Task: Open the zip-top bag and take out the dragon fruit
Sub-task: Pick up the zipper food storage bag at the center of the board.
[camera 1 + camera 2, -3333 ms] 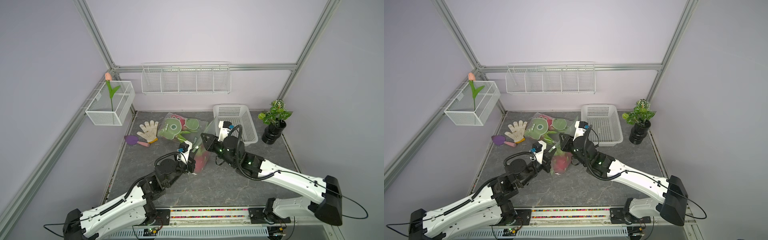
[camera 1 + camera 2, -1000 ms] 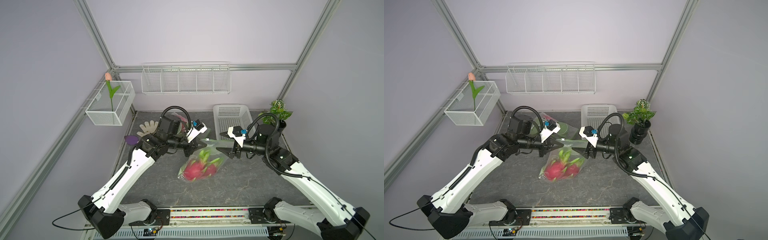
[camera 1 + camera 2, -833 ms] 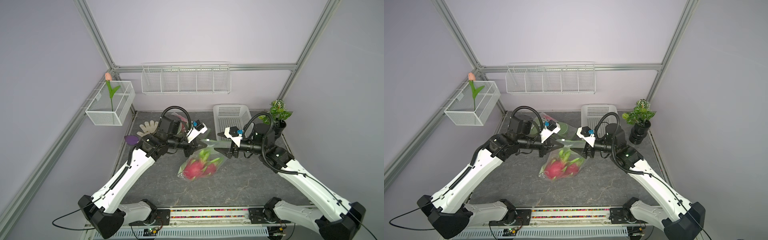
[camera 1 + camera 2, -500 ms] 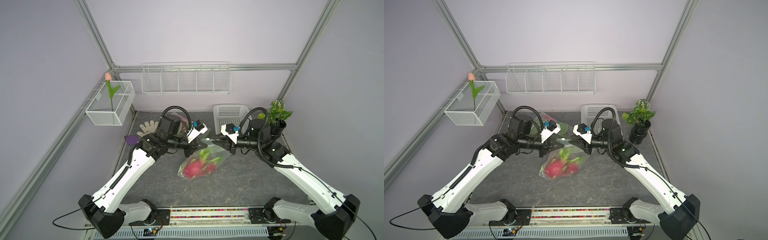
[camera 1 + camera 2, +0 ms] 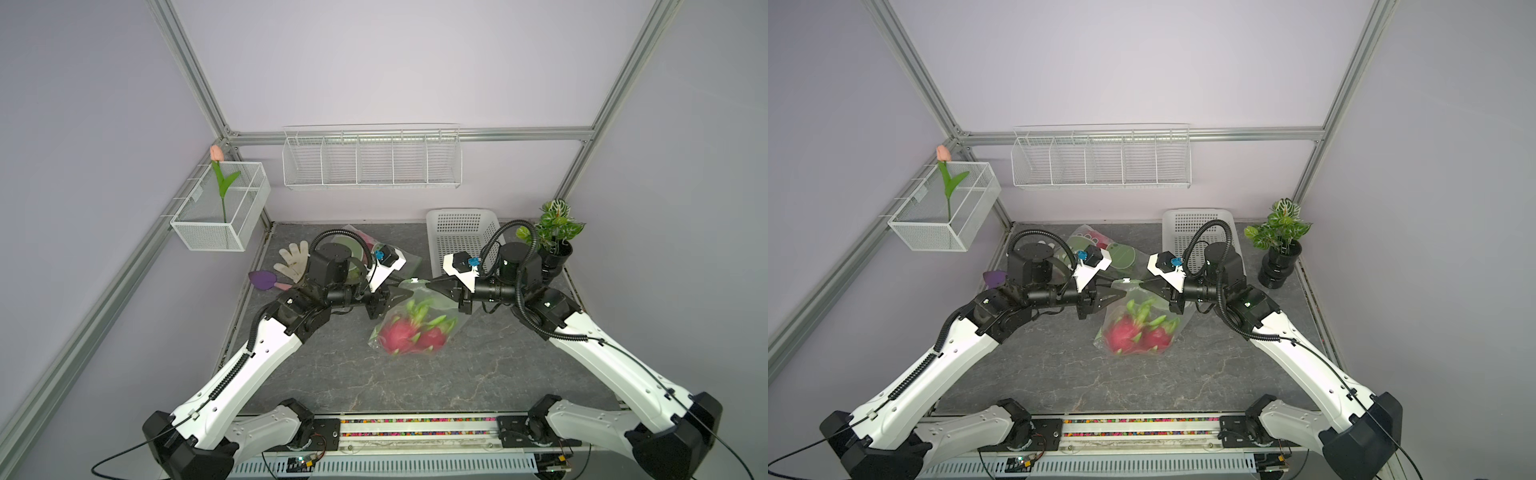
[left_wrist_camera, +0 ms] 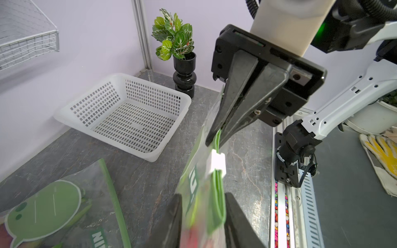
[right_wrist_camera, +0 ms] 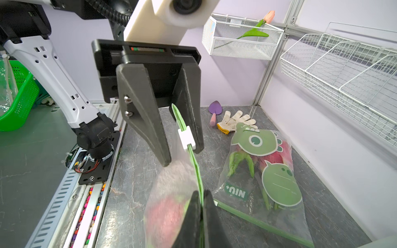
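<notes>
Top views look down; wrist views closely share the bag (image 6: 193, 184).

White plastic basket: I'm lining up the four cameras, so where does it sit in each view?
Both top views: white basket at the table's back, beside the potted plant.
Left wrist: basket in full view, empty, by the same plant.
Right wrist: only a sliver of the basket's rim, at the bottom right corner.
Shared landmark: the wire wall shelf, in all four.

dragon fruit (image 5: 401, 334) blurred in zip-top bag (image 5: 438, 305), two of them
</notes>
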